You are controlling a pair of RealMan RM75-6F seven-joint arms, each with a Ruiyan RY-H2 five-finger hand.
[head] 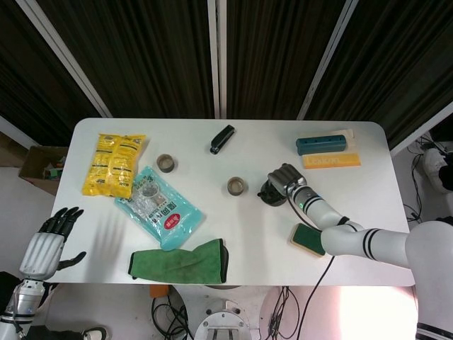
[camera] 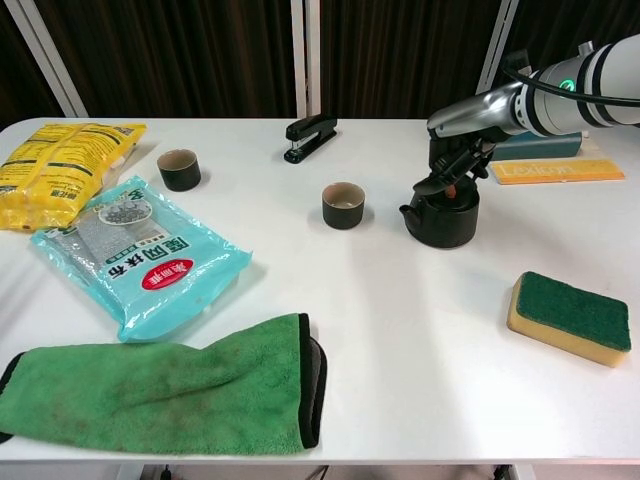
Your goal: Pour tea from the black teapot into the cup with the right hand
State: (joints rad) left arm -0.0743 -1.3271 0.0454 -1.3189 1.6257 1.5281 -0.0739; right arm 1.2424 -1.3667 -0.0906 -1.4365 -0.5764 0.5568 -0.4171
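The black teapot (camera: 440, 217) stands on the white table (camera: 400, 350), right of centre, with its spout toward a brown cup (camera: 343, 204). My right hand (camera: 456, 166) sits on top of the teapot, its dark fingers curled down around the knob on the lid. In the head view the right hand (head: 285, 178) covers most of the teapot (head: 267, 194), and the cup (head: 237, 186) lies just to its left. My left hand (head: 49, 239) hangs off the table's near left corner with its fingers spread, holding nothing.
A second brown cup (camera: 179, 169) stands far left, a black stapler (camera: 310, 134) behind the middle. A yellow-green sponge (camera: 570, 318) lies near right. A green cloth (camera: 170, 386), blue packet (camera: 135, 255) and yellow bag (camera: 60, 170) fill the left side. A teal box (head: 323, 144) sits behind the teapot.
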